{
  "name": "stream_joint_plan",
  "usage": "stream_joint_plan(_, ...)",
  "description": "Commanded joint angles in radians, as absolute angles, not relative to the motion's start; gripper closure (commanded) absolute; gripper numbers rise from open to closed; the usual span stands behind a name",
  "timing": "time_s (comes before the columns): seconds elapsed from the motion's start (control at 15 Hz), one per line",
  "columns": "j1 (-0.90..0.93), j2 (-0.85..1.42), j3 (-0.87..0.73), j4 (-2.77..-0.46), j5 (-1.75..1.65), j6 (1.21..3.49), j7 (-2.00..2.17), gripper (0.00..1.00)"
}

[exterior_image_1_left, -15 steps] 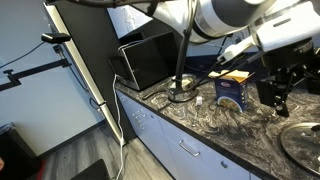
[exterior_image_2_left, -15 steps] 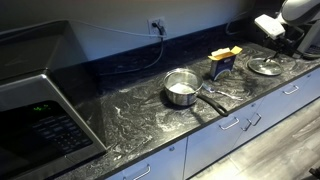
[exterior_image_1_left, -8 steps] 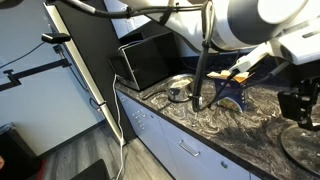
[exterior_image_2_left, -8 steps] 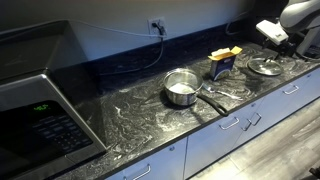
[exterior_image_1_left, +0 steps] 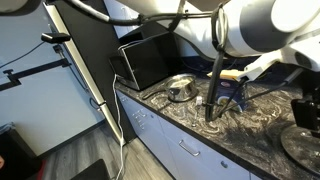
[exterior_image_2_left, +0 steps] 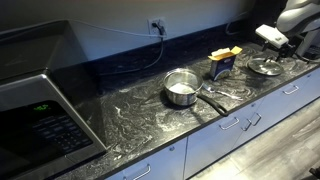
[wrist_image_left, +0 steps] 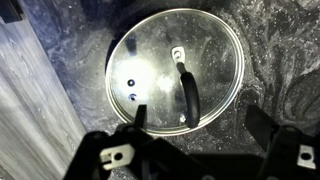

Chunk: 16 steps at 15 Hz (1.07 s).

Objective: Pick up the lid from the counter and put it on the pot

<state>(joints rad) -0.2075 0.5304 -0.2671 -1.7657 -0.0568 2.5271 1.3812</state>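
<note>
In an exterior view, the small shiny stainless-steel pot point(exterior_image_1_left: 180, 88) stands uncovered on the dark marbled counter point(exterior_image_1_left: 200, 130), near the black microwave point(exterior_image_1_left: 145, 58). The white arm point(exterior_image_1_left: 250, 25) reaches right.

In an exterior view, the round glass lid with a silver rim point(exterior_image_2_left: 265, 66) lies flat far right, well apart from the pot point(exterior_image_2_left: 181, 88).

In the wrist view, the gripper point(wrist_image_left: 200, 116) hangs over the lid point(wrist_image_left: 160, 50), jaws spread wide, holding nothing.

Item count: one lid point(wrist_image_left: 175, 68), one pot point(exterior_image_2_left: 181, 88), one microwave point(exterior_image_2_left: 40, 115), one blue-and-yellow box point(exterior_image_2_left: 223, 62) and one wall outlet point(exterior_image_2_left: 157, 24) were present. One gripper point(wrist_image_left: 200, 120) carried two fingers point(wrist_image_left: 138, 118). The lid bore one handle point(wrist_image_left: 188, 90).
</note>
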Motion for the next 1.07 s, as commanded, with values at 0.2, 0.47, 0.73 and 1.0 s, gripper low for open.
stream_joint_plan(0.2,-0.189,0.578,-0.294,-1.709,-0.044,2.493,1.331,0.32)
stream_joint_plan(0.47,-0.182,0.590,-0.304,-1.702,-0.048,2.494,1.334,0.65)
stream_joint_plan(0.73,-0.178,0.594,-0.304,-1.697,-0.047,2.491,1.333,0.95)
stream_joint_plan(1.0,-0.154,0.540,-0.323,-1.741,-0.073,2.469,1.339,0.96)
